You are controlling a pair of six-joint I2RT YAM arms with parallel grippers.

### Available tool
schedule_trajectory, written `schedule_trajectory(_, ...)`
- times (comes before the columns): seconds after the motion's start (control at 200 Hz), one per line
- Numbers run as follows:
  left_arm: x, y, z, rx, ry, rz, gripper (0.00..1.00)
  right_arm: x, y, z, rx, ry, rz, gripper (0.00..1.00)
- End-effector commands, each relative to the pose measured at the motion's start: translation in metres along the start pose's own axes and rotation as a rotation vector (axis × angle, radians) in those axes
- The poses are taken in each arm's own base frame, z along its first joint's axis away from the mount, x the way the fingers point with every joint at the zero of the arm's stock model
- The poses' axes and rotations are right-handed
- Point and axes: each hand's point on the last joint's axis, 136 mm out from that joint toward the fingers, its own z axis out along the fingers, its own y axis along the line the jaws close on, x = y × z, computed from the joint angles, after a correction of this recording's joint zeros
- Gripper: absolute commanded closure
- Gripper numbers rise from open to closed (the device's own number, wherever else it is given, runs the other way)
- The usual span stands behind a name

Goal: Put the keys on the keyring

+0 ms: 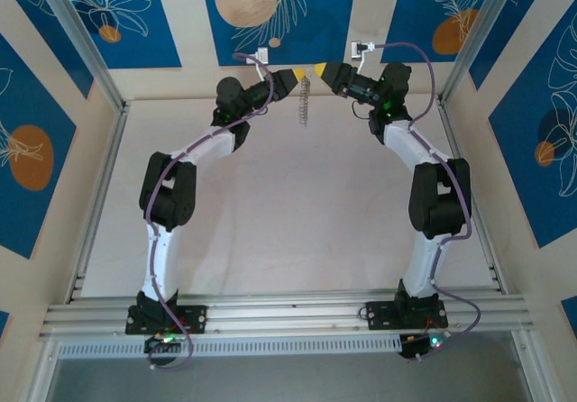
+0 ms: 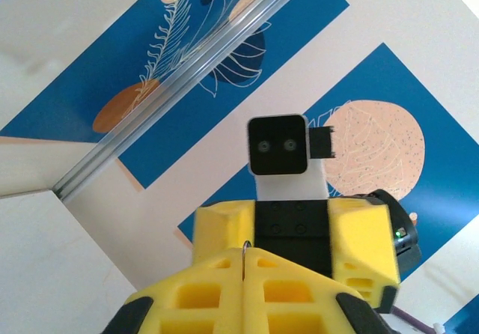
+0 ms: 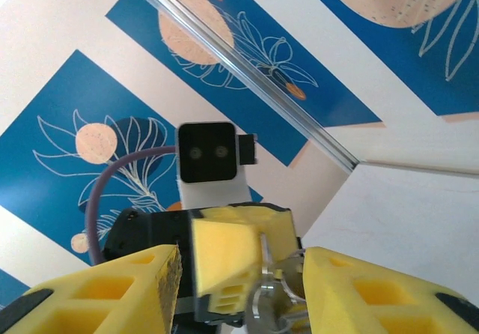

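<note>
Here, both arms are raised above the pale wooden table [image 1: 288,213], and their yellow-tipped grippers meet tip to tip near the back wall.

**Progress.** The bunch of small silvery-grey metal keys [image 1: 304,102] hangs as a short jagged string directly below the meeting point, clear of the table. The lifting and bringing-together are therefore done. Whether every key is already threaded cannot be told. The string appears to hang from the thin grey metal wire keyring [image 2: 245,253], which suggests the threading is at least partly accomplished. Checking, and perhaps setting down, would be left.

**Left gripper** [image 2: 245,274]. Its yellow block-shaped fingers [image 2: 187,300] are pressed together with no gap. A thin sliver of the ring's wire stands up out of the seam between them, so it is clamped on the keyring.

**Right gripper** [image 3: 241,266]. Its yellow fingers [image 3: 105,293] stand roughly half apart, one on each side of the left gripper's closed tip. In the right wrist view, silvery metal pieces lie in the gap between them, close to the right-hand finger. These are probably the top of the key string and part of the ring. Contact with either pad cannot be confirmed, and the jaws do not appear to grip anything.
</note>
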Motion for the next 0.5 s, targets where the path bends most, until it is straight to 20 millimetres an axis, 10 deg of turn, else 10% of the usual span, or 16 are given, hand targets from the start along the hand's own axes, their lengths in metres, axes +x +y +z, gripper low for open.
schedule_trajectory(0.0, -0.0072, -0.0337, 0.0032, 0.080, -0.012, 0.085, 1.00, -0.0038, -0.0052, 0.0067, 0.012, -0.012, -0.011, 0.53)
schedule_trajectory(0.495, -0.0056, -0.0312, 0.0058, 0.077, -0.006, 0.082, 1.00, 0.0016, -0.0052, 0.0160, -0.016, 0.020, -0.003, 0.64)
